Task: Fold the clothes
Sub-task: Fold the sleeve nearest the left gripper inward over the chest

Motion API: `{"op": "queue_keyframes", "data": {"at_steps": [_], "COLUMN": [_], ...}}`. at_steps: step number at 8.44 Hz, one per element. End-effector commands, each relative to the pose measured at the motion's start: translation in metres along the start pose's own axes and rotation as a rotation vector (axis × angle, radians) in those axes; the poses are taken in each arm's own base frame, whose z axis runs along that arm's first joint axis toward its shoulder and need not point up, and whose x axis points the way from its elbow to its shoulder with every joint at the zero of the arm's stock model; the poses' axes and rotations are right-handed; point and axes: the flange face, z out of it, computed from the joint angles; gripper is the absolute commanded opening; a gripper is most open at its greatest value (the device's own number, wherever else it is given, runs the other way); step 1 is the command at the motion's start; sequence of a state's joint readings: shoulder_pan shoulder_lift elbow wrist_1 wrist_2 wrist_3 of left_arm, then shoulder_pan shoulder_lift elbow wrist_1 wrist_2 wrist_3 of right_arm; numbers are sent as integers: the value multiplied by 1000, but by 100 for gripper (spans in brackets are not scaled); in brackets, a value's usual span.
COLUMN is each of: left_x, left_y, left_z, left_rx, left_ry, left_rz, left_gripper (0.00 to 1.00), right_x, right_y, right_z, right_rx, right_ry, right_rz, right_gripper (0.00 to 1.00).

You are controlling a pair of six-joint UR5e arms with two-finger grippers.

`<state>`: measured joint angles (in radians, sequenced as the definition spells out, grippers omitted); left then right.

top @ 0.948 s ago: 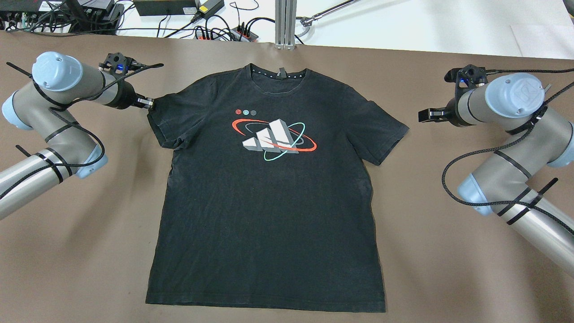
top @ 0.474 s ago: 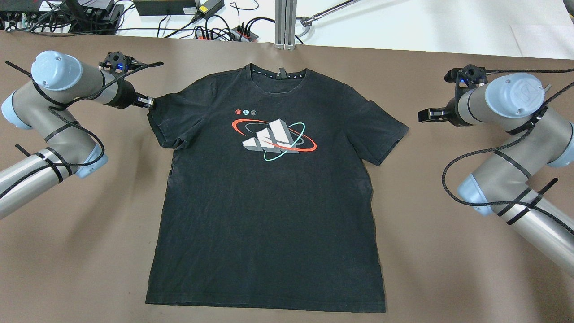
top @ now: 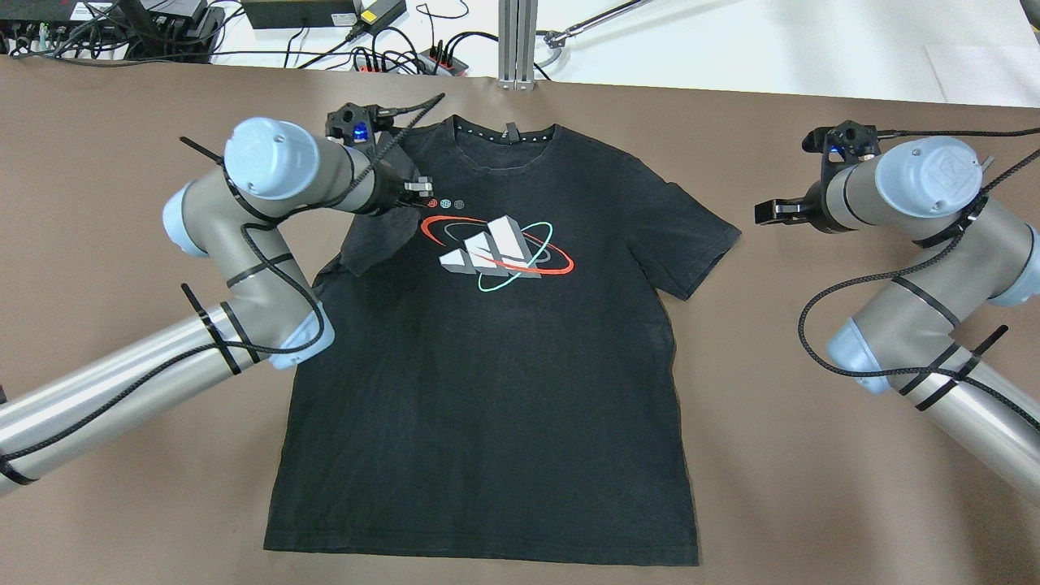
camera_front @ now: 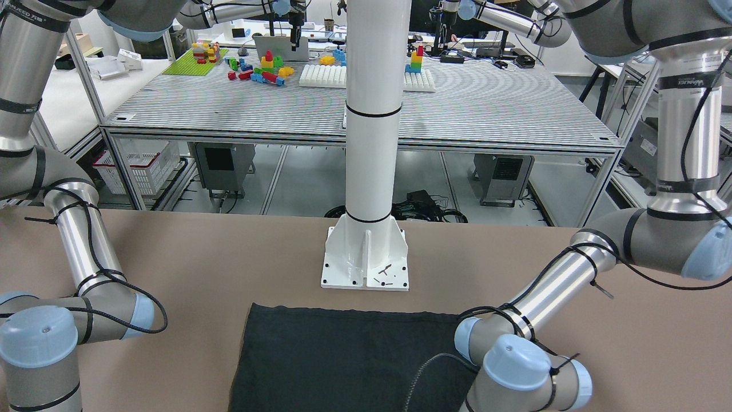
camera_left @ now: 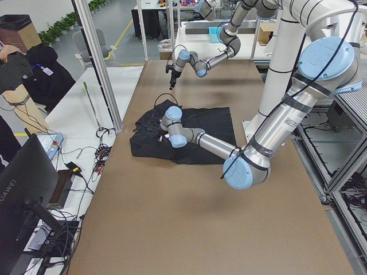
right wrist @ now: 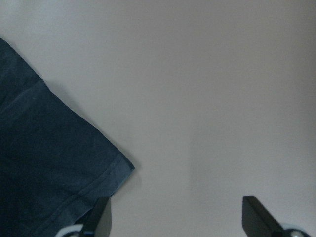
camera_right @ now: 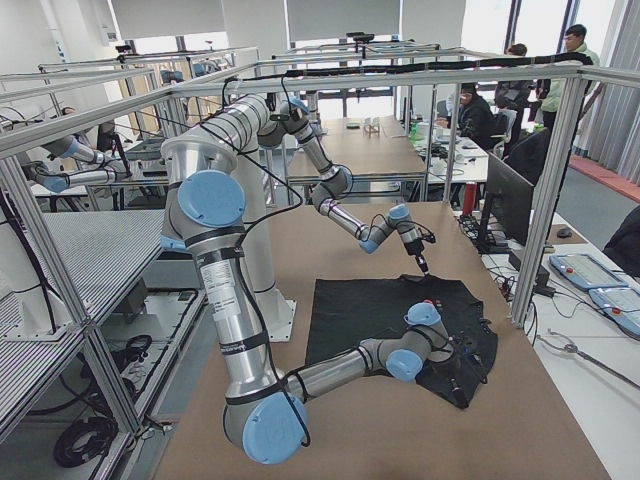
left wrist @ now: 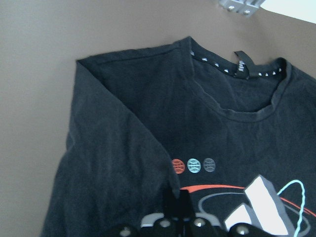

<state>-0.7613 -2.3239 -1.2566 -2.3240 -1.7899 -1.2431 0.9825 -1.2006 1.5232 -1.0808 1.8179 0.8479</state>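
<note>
From overhead I see the whole black T-shirt (top: pixel 487 390) lying front up in the middle of the brown desk (top: pixel 812 504), collar towards the far edge. The front-facing camera catches only its hem end, a plain black panel just before the white pillar's base plate (camera_front: pixel 366 260).

My left end effector (top: pixel 420 188) is clenched on the T-shirt's left sleeve (top: pixel 374 236), holding it turned inward over the chest, just beside the print (top: pixel 497 248). My left wrist camera adds what the overhead view cannot. It shows the collar's stitched seam, a small black neck label (left wrist: pixel 240 64), white marks inside the neckband and three small round dots, red, teal and grey, above the print.

My right end effector (top: pixel 765 213) is released, its fingers (right wrist: pixel 259 219) wide apart over bare desk, near the right sleeve (top: pixel 699 244) but not touching it. Its wrist camera shows that sleeve's stitched hem corner.

The cloth is thin and matte, faintly wrinkled, with hemmed edges. The print is three grey-white slanted blocks ringed by red and teal ovals.
</note>
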Motion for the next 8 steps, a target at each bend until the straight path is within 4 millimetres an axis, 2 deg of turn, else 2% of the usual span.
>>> {"op": "queue_keyframes", "data": {"at_steps": [1,2,3,4,5,6,7,8], "left_x": [33,31,29,37,55,57,56,54], "left_y": [47,49,46,40,30,30,29,30], "left_z": [37,46,46,37,23,22,22,24], "left_rx": [19,13,19,62,80,79,80,80], "left_ry": [-39,-50,-51,-40,-12,-10,-12,-17], "left_rz": [8,22,23,12,15,16,15,17], "left_gripper": [0,20,72,94,94,94,94,94], "right_x": [-1,-1,-2,-2,-5,-3,0,4], "right_y": [5,5,6,5,5,5,5,8], "right_z": [3,4,4,4,4,8,16,33], "right_rx": [-6,-6,-6,-5,-4,-2,20,35], "right_ry": [-2,0,1,-1,-3,-6,-33,-67], "right_rz": [6,6,5,5,3,7,85,133], "right_gripper": [93,93,93,93,93,94,94,94]}}
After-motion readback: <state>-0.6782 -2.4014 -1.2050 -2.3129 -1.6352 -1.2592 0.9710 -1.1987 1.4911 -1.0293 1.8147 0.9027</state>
